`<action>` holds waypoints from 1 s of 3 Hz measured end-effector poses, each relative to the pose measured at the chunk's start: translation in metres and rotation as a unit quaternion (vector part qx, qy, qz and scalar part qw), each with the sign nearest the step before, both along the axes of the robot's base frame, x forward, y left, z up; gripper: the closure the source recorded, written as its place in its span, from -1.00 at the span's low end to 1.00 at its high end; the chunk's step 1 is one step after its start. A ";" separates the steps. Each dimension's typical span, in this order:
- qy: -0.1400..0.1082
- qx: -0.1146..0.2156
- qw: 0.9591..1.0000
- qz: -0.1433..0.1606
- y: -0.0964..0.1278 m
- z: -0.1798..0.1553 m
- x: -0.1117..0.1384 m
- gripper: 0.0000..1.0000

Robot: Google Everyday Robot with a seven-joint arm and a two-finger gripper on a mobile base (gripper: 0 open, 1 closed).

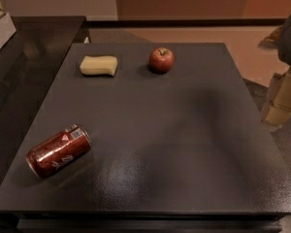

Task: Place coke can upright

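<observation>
Red coke can (58, 151) lies on its side near the front-left corner of the dark table (184, 144), close to the left edge, its long axis running diagonally toward the back right. We note a yellow sponge (98, 65) and an apple (161, 60) near the back edge, well apart from the can. Bare tabletop spans the centre and right. The gripper (282, 98) sits beyond the right edge, partly cut off; we cannot tell whether it is open or closed.

The coke can (58, 152) was glossy metal; the bench (174, 130) was dark, finely grained, with a dull sheen. The claw (280, 103), at the right edge, looked matt.
</observation>
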State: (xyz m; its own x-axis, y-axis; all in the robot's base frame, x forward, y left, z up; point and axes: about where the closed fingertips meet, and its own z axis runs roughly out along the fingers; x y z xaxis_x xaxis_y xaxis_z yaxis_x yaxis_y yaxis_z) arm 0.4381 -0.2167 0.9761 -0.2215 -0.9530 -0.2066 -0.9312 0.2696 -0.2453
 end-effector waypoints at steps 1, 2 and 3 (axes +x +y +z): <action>0.000 0.000 1.000 0.000 0.000 0.000 0.000 -1.00; -0.006 -0.002 1.000 0.025 0.018 0.001 0.001 -1.00; -0.014 -0.009 0.997 0.075 0.056 0.001 0.001 -1.00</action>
State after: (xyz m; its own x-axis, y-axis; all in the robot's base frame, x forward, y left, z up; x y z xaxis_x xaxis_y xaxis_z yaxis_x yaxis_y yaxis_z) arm 0.4387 -0.1611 0.9771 -0.0704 -0.9786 -0.1933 -0.9536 0.1229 -0.2750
